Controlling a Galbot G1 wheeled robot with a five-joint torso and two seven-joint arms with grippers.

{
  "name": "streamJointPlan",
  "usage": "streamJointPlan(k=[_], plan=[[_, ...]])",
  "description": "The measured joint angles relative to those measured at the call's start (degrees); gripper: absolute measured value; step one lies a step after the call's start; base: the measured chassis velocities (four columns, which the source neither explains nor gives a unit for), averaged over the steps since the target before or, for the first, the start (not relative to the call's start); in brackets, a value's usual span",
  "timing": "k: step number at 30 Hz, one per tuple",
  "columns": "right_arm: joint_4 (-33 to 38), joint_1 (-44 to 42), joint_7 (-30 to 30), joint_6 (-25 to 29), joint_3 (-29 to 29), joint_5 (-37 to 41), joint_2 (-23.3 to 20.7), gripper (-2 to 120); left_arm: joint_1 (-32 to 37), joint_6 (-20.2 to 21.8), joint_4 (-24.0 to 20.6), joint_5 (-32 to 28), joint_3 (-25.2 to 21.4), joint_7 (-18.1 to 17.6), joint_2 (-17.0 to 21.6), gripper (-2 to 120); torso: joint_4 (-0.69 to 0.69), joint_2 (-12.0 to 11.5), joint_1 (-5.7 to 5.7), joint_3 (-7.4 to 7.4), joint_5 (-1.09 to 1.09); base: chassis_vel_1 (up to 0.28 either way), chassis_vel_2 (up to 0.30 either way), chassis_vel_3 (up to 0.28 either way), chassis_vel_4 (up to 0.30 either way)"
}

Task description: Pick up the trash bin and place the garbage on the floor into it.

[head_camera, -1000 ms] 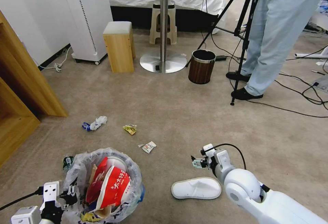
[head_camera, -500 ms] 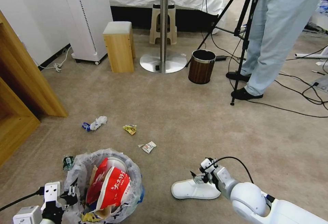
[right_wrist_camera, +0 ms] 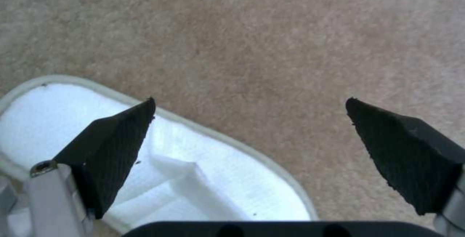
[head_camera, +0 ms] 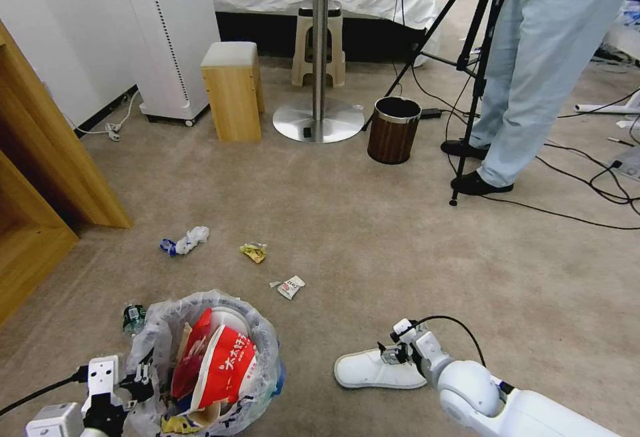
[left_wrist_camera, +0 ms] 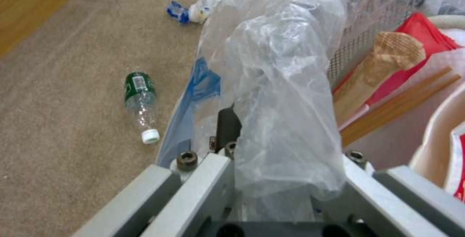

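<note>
The trash bin (head_camera: pixel 157 330), light grey with a crinkly plastic liner, hangs at lower left and holds a red-white paper bowl (head_camera: pixel 223 363) and wooden sticks (left_wrist_camera: pixel 402 104). My left gripper (head_camera: pixel 137 380) is shut on its bag-covered rim (left_wrist_camera: pixel 271 135). A white slipper (head_camera: pixel 370 371) lies on the beige floor (head_camera: pixel 373 243). My right gripper (head_camera: pixel 392 355) stands open at the slipper's far edge. One of its fingers (right_wrist_camera: pixel 111 149) is over the slipper (right_wrist_camera: pixel 203 179), the other over bare carpet. Loose garbage: a bottle (head_camera: pixel 133 317), a blue-white wad (head_camera: pixel 185 240), a yellow wrapper (head_camera: pixel 254 251), a red-white wrapper (head_camera: pixel 291 286).
A dark brown bin (head_camera: pixel 393 129) stands mid-floor beside a round table's base (head_camera: pixel 319 120). A wooden stool (head_camera: pixel 232 90) sits left of it. A person's legs and a tripod (head_camera: pixel 475 83) stand at right, with cables behind. A wooden cabinet (head_camera: pixel 40 177) lines the left.
My right gripper has come down and back from over the carpet to the slipper's far edge. The left gripper keeps hold of the bin, nearly still.
</note>
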Motion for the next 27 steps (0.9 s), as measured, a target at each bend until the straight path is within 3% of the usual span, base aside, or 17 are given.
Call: streamJointPlan(k=[15, 27], plan=[[-2.1, -0.8, -0.7, -0.7, -1.0, 1.6, 2.0, 100, -0.1, -0.2, 0.9, 0.4, 0.9, 0.2, -0.3, 2, -0.01, 0.0, 0.00, 0.00, 0.00, 0.000, 0.000, 0.000, 0.000], [-2.4, -1.2, 5.2, -8.1, -2.1, 9.9, 4.1, 100, -0.4, -0.5, 1.9, 1.4, 1.6, 0.1, -0.3, 2, 0.00, 0.0, 0.00, 0.00, 0.00, 0.000, 0.000, 0.000, 0.000]])
